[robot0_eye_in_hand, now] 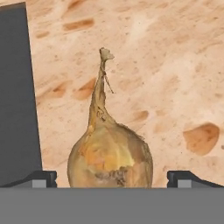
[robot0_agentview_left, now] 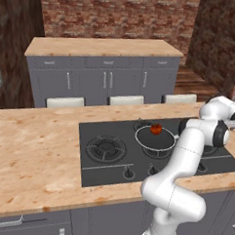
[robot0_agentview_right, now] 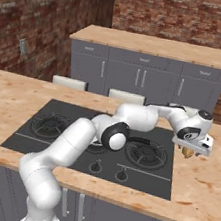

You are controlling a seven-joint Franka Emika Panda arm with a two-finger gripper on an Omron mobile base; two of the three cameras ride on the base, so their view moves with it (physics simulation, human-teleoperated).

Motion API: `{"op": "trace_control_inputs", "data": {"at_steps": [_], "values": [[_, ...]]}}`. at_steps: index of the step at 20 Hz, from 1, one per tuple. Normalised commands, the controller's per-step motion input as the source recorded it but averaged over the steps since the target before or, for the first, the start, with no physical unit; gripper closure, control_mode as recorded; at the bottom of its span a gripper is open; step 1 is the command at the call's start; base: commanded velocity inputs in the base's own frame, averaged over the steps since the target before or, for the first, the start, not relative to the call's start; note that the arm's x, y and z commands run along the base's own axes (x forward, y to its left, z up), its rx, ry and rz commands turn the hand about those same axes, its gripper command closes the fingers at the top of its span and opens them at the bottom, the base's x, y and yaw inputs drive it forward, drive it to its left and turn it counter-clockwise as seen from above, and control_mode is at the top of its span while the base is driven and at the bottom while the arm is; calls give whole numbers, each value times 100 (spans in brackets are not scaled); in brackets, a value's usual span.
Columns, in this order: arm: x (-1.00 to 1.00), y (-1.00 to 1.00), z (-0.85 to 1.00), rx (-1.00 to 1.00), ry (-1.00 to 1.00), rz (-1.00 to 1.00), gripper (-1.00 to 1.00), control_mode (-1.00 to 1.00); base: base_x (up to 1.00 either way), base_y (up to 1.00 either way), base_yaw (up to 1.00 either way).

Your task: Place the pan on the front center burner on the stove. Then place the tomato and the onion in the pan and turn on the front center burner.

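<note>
The pan [robot0_agentview_left: 155, 139] rests on a burner in the middle of the stove [robot0_agentview_left: 101, 131], and the tomato [robot0_agentview_left: 156, 129] lies inside it near the far rim. The onion [robot0_eye_in_hand: 109, 151], a tan bulb with a long dry tip, sits on the wooden counter just right of the stove. My gripper [robot0_eye_in_hand: 113, 178] is open and low over it, one fingertip [robot0_eye_in_hand: 41, 178] on each side with a gap to the bulb. From the right base camera the onion [robot0_agentview_right: 187, 155] peeks out under the hand, and the arm hides the pan.
The stove's black edge [robot0_eye_in_hand: 17, 96] runs close beside the onion. Small knobs [robot0_agentview_left: 128, 174] line the stove's front. A bare burner [robot0_agentview_left: 106, 149] lies left of the pan, another [robot0_agentview_right: 146, 153] right of it. White chair backs [robot0_agentview_left: 65, 102] stand behind the counter.
</note>
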Motion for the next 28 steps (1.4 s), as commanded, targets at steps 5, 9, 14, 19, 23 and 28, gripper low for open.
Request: {"op": "trace_control_inputs", "data": {"at_steps": [5, 9, 14, 19, 23, 28], "values": [[26, 0, -10, 2, 0, 0, -100, -100, 0, 0, 0], [11, 0, -5, 1, 0, 0, 100, -100, 0, 0, 0], [0, 0, 0, 0, 0, 0, 100, -100, 0, 0, 0], [-14, 0, 64, 0, -1, 0, 100, -100, 0, 0, 0], [-15, 2, 93, 0, 0, 0, 100, -100, 0, 0, 0], [-30, 32, 83, 0, 0, 0, 100, -100, 0, 0, 0]]}}
